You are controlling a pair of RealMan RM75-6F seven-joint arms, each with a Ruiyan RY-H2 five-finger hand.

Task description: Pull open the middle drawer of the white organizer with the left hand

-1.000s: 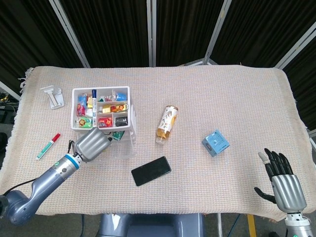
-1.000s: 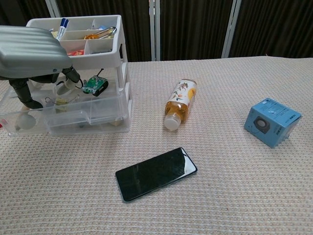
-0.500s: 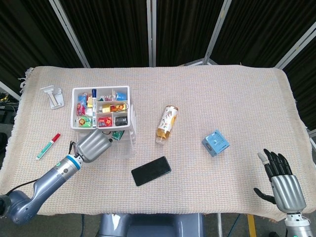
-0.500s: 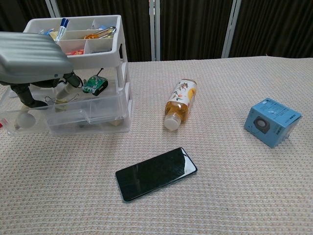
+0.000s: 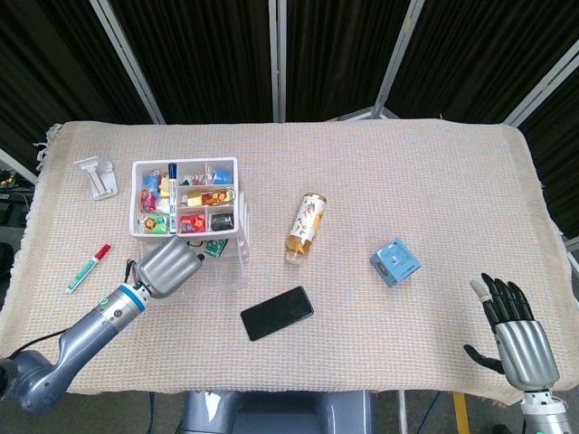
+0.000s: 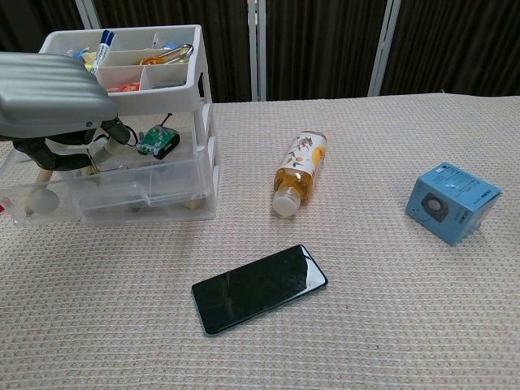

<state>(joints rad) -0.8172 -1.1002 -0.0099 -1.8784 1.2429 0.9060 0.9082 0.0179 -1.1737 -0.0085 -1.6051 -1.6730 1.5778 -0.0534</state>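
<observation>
The middle drawer (image 6: 122, 175) of the white organizer (image 5: 188, 212) is grasped at its front by the left hand (image 5: 169, 267). It is seen pulled out. The right hand (image 5: 516, 330) is held empty, fingers spread.

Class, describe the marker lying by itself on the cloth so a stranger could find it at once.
Start at the white organizer on the left of the table. Look further left, toward the cloth's near left edge: the marker lies there alone. It has a red cap and green end, unlike the blue pen in the organizer.
</observation>
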